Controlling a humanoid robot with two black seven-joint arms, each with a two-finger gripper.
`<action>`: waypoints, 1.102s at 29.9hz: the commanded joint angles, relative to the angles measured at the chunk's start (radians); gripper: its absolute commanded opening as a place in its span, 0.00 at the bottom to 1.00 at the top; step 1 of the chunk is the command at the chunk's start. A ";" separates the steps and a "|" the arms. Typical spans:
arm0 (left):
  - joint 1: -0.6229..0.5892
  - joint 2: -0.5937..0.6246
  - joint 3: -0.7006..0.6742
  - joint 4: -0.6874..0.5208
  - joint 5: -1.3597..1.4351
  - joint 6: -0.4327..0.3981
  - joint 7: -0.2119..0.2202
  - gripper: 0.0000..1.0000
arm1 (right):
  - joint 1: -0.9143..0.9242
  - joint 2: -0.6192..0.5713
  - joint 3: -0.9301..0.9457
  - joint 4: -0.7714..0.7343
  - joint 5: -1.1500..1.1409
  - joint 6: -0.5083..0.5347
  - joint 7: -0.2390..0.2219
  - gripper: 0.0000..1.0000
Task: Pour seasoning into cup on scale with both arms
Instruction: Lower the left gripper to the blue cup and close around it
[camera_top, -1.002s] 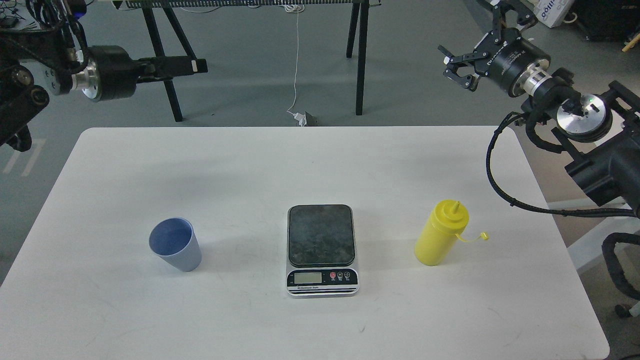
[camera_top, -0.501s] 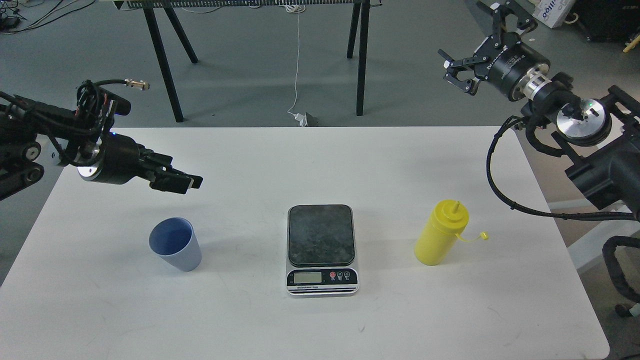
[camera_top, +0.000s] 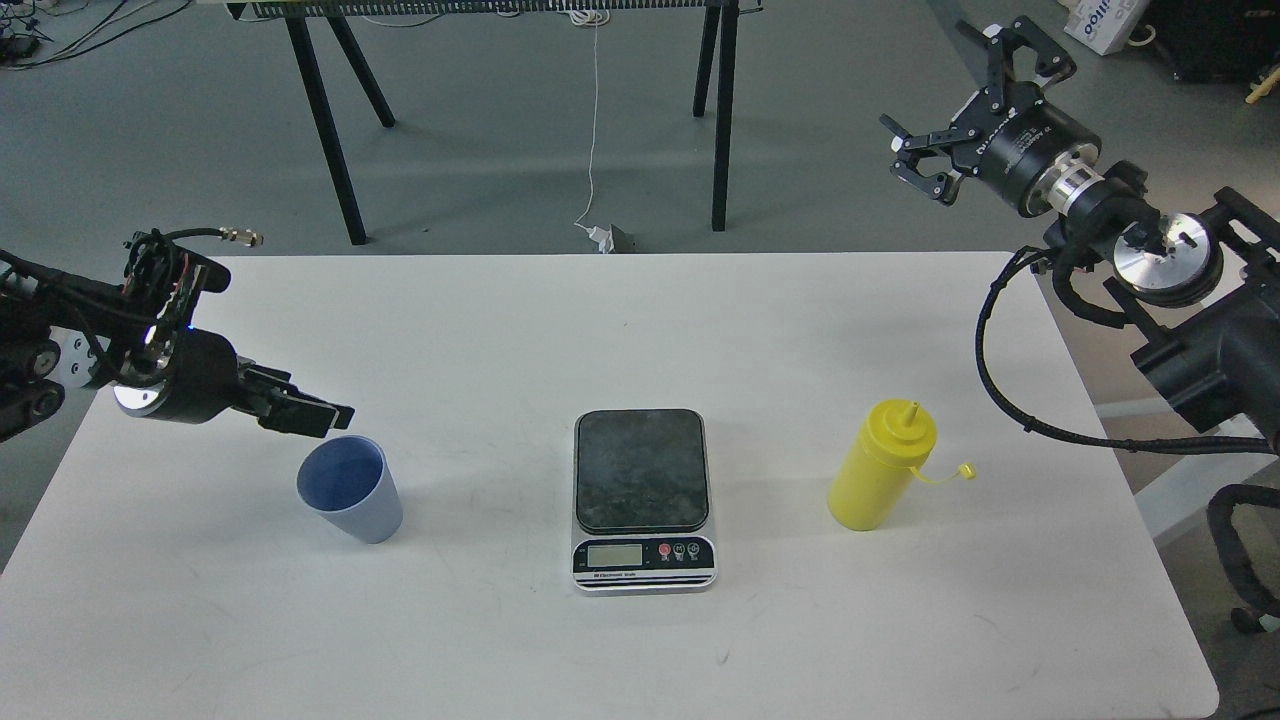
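Note:
The light-blue cup (camera_top: 350, 490) stands upright on the white table (camera_top: 640, 320), left of the scale (camera_top: 641, 470), whose dark platform is bare. The yellow seasoning bottle (camera_top: 880, 468) stands upright right of the scale, its small tethered cap (camera_top: 965, 470) hanging off to the right. My left gripper (camera_top: 325, 413) is low over the table, its tip just behind and above the cup's far rim, and its fingers are seen edge-on. My right gripper (camera_top: 960, 110) is open and empty, high up beyond the table's far right corner, well away from the bottle.
Black trestle legs (camera_top: 720, 120) and a white cable (camera_top: 592, 130) stand on the grey floor behind the table. My right arm's cable loop (camera_top: 990, 350) hangs over the table's right edge.
My left arm has swung down from high at the far left to the cup's far rim. My right gripper has shifted only slightly. Cup, scale and bottle have not moved.

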 joint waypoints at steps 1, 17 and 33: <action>0.017 -0.002 -0.001 0.009 -0.002 0.000 0.000 1.00 | -0.006 0.000 -0.001 0.000 0.000 0.000 0.000 1.00; 0.063 -0.017 -0.002 0.008 -0.002 0.000 0.000 1.00 | -0.020 0.000 -0.003 -0.002 -0.002 0.000 0.002 1.00; 0.097 -0.075 -0.004 0.012 -0.017 0.000 0.000 0.95 | -0.029 -0.002 -0.004 -0.008 -0.002 0.000 0.002 1.00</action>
